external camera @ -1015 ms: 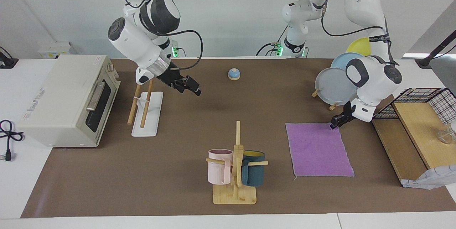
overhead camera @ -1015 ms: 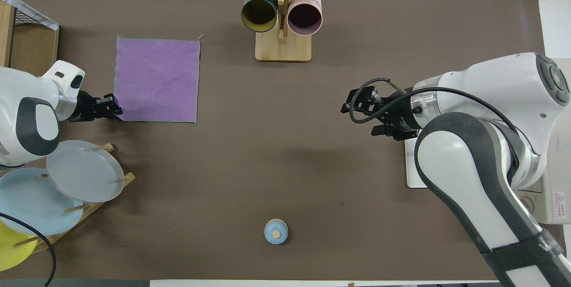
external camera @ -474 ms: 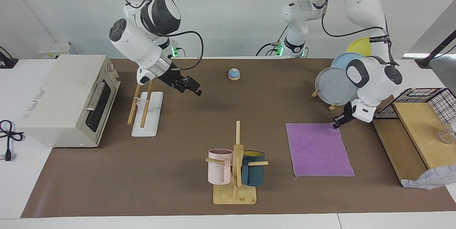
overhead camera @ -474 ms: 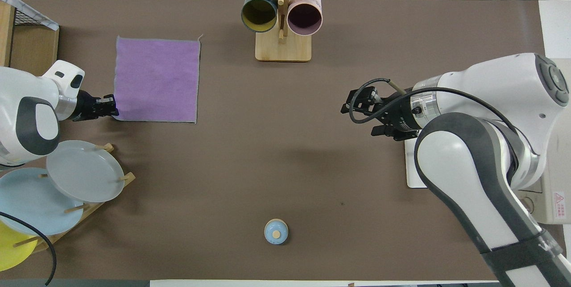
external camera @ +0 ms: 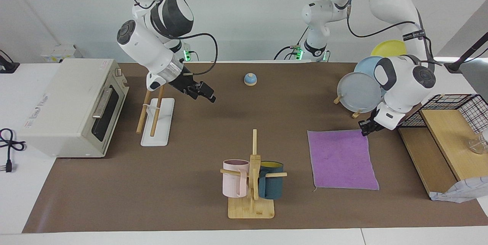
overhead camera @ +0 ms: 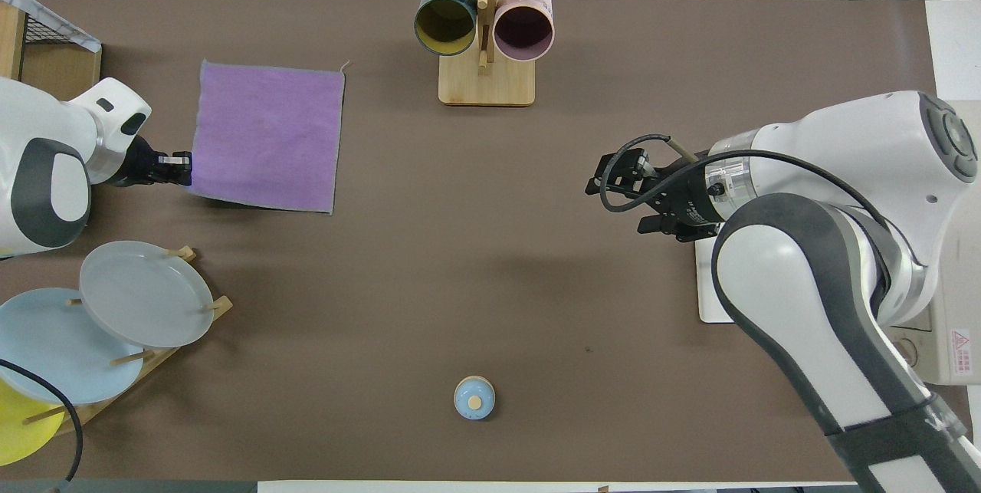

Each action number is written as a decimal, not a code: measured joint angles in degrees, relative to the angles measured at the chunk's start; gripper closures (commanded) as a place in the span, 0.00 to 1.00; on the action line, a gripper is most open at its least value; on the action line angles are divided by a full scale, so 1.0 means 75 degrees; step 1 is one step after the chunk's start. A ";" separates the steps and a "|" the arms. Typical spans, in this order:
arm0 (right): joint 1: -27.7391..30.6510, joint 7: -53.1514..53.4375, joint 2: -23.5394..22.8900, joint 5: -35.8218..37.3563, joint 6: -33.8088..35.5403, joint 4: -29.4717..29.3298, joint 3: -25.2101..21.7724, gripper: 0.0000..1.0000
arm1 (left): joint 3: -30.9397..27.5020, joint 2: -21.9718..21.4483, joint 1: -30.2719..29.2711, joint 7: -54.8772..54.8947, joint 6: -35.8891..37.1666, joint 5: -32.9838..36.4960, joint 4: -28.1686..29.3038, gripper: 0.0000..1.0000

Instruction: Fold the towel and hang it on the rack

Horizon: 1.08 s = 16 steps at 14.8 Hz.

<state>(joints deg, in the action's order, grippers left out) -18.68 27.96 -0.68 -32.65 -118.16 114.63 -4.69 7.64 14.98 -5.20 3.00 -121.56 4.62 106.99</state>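
The left gripper (external camera: 365,128) is pinched shut on the corner of the small square purple terry towel (external camera: 341,160) nearest the robots, at the left arm's end of the bench (external camera: 190,184); that corner looks just lifted, the rest lying flat and unfolded. No fold is made yet, and nothing hangs on the rack of two light wooden rods on a white base (external camera: 156,117). The right gripper (external camera: 204,94) hovers near that rack, waiting, fully open.

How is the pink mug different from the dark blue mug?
The pink mug is pale pink with a dark inside; the dark blue mug is yellow inside. The pink mug hangs toward the right arm's end of the table, the dark blue mug toward the left arm's end. Both hang on the bamboo mug stand.
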 measured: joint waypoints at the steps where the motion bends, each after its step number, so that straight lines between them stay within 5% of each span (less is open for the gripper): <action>1: 0.0000 0.0000 0.0000 0.0000 0.0000 0.0000 0.0000 0.00 | 0.0021 -0.0078 0.0447 0.0056 0.0148 0.0514 -0.0119 1.00; 4: 0.0000 0.0000 0.0000 0.0000 0.0000 0.0000 0.0000 0.00 | 0.0064 -0.0183 0.1936 -0.0014 0.0305 0.1666 -0.0017 1.00; 8: 0.0000 0.0001 0.0000 0.0000 -0.0029 0.0000 -0.0001 0.00 | 0.0061 -0.0145 0.2979 -0.0605 0.0102 0.1855 0.0672 1.00; 9: 0.0000 0.0001 0.0000 0.0000 -0.0036 0.0000 -0.0001 0.00 | 0.0054 -0.0140 0.3006 -0.0765 -0.0102 0.1868 0.0865 0.64; 10: 0.0000 0.0001 0.0000 0.0000 -0.0040 0.0000 -0.0001 0.00 | 0.0021 -0.0138 0.2996 -0.0915 -0.0247 0.1868 0.0996 0.01; 16: -0.0008 0.0162 0.0000 0.0000 -0.0163 0.0004 0.0000 0.00 | -0.0090 -0.0305 0.2558 -0.1265 -0.0254 0.0848 0.0972 0.00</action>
<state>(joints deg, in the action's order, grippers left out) -18.74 29.17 -0.68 -32.65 -119.38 114.65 -4.69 6.97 12.69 13.98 -6.49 -123.47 10.98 114.28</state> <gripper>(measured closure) 0.000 0.388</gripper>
